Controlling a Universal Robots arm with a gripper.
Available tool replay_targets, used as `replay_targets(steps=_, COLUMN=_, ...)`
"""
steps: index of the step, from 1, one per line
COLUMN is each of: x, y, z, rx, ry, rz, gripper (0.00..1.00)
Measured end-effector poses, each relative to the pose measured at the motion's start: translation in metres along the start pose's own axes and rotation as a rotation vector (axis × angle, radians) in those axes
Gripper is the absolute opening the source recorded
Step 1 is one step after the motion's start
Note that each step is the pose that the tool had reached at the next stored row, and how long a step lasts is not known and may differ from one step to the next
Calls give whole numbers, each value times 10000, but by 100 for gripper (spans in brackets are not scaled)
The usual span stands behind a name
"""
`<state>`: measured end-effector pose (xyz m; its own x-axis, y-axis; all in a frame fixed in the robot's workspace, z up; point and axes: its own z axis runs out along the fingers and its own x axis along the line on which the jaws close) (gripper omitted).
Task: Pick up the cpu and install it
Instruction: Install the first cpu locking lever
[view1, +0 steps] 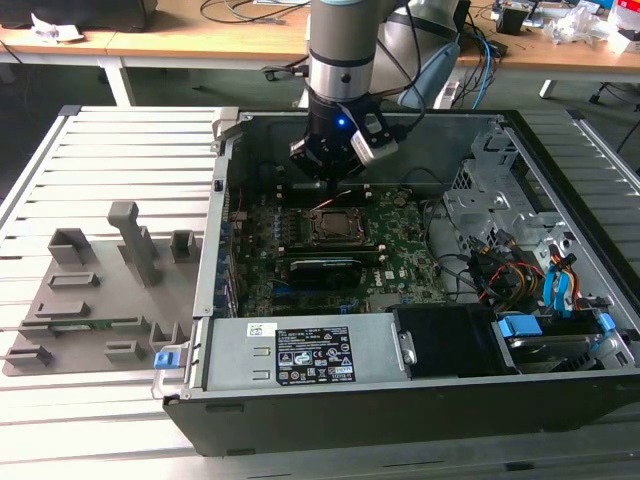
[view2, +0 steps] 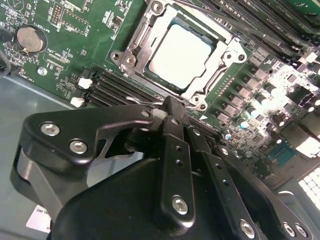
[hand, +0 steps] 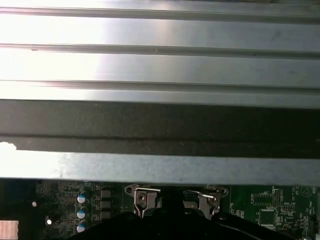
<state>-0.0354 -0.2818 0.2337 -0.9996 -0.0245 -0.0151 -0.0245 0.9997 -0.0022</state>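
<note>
Item: cpu (view2: 179, 51); flat square chip, pale metal top; lies in the socket (view2: 137, 42) on the motherboard (view2: 65, 30), seated flat within the metal frame as far as the second wrist view shows; frame open above it, nothing covering the top.

Item: gripper (view2: 170, 107); hangs over the board inside the case (view1: 600, 200), just beside the socket on its rear side in the exterior view; jaws drawn close together, nothing seen between them; tips near the socket's edge, contact with it not determinable.

Relation: cpu lies just beyond the fingertips, off to one side of them rather than between them; chip is square, so no long axis governs; its edges sit skewed to the gripper's line in the second wrist view.

Judgement: placement appears done; gripper apart from the chip.
</note>
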Motion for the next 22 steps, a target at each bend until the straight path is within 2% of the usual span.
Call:
replay_targets(steps=5, x=-1, y=58, z=20, rx=-3, ry=-1, rz=-159, gripper=11)
replay_targets(steps=7, x=-2, y=84, z=32, rx=-7, ry=-1, rz=-473, gripper=11)
replay_targets(steps=9, x=-2, y=87, z=41, rx=-11, ry=-3, rz=-613, gripper=11)
replay_targets(steps=16, x=-10, y=87, z=97, rx=0, ry=0, rz=-612, gripper=11)
replay_targets(steps=19, x=-33, y=86, z=125, rx=3, ry=0, rz=-612, gripper=11)
replay_targets(steps=22, x=-103, y=85, z=170, rx=26, ry=1, rz=-612, gripper=11)
